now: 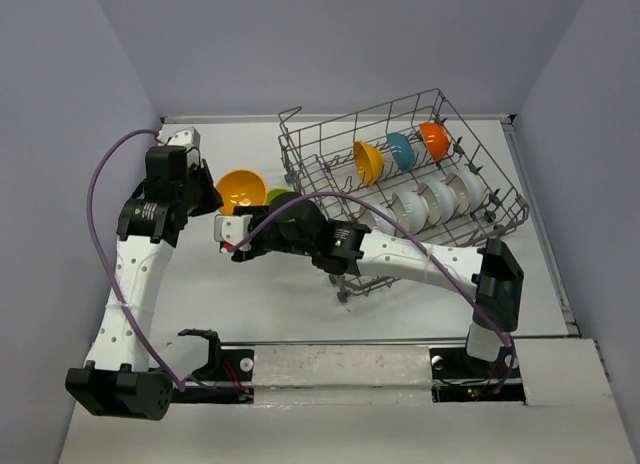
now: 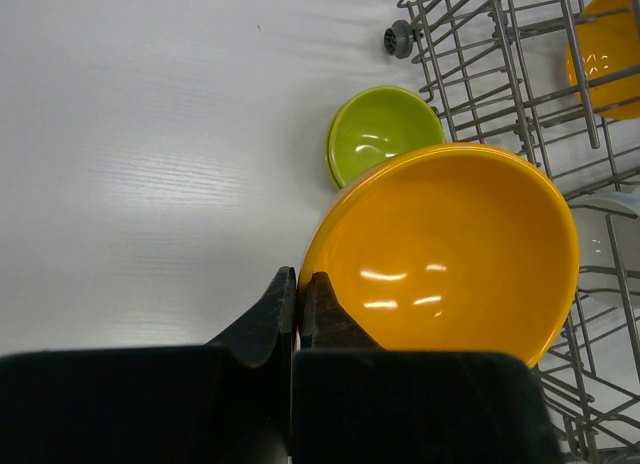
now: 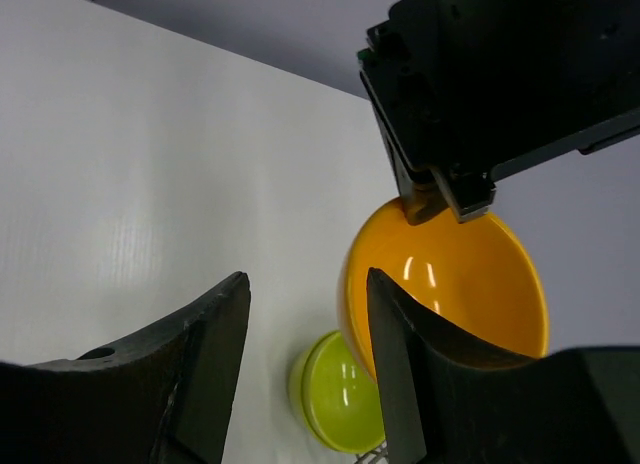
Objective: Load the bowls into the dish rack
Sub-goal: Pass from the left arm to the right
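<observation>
Closest to my left wrist lens, the left pincer (image 2: 296,294) is pressed tight on the near rim of the orange bowl (image 2: 450,254), which tips with its hollow facing the lens. I can tell that bowl is lifted off the tabletop (image 2: 150,164), not touching it. Just beyond it the green bowl (image 2: 380,134) sits upright on the tabletop, right beside the corner of the dish rack (image 1: 305,154).

From the right wrist, the right pincer (image 3: 305,284) stands partly spread with nothing between its fingers. The orange bowl lies past its right-hand finger and the green bowl lower down in the gap, both a little beyond the tips.

Inside the rack I count a far row of a yellow bowl (image 1: 368,162), a blue bowl (image 1: 402,151) and a deeper orange one (image 1: 434,141), with white bowls (image 1: 440,199) on edge in the nearer row.
</observation>
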Motion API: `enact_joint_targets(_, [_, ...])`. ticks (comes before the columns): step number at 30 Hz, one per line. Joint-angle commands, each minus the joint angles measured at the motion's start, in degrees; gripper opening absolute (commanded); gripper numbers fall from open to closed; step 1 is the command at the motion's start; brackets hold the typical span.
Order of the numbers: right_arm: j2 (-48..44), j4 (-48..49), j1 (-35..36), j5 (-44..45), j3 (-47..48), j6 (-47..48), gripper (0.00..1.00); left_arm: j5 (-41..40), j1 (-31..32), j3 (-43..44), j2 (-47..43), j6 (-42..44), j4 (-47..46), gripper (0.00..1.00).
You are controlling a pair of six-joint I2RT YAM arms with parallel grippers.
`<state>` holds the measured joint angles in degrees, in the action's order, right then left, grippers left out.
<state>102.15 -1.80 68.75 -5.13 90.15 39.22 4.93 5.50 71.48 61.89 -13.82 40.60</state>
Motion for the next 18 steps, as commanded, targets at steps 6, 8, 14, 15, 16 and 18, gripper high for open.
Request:
enact_joint_targets(6, [1.8,8.9,0.7,8.6,0.8,5.8,0.55,0.9,1.8,1.4,-3.6,1.1,0.0,0.00])
enact_joint_targets(8, [2.4,8.8,0.7,9.2,1.1,6.2,0.55,0.7,2.1,1.4,-3.9,1.2,0.0,0.00])
enact_joint_targets(14, [3.0,8.1,0.7,8.8,1.1,6.3,0.55,0.2,3.0,1.4,-4.2,1.3,-0.2,0.00])
enact_joint_targets(15, [3.0,8.1,0.7,8.9,0.9,6.4,0.55,0.2,3.3,1.6,-4.2,1.3,-0.1,0.00])
enact_joint_targets(16, [3.1,8.1,0.7,9.0,0.9,6.5,0.55,0.2,3.4,1.7,-4.1,1.3,-0.1,0.00])
enact_joint_targets(18, [3.2,8.3,0.7,9.5,0.8,6.7,0.55,0.0,3.6,1.8,-4.1,1.3,0.0,0.00])
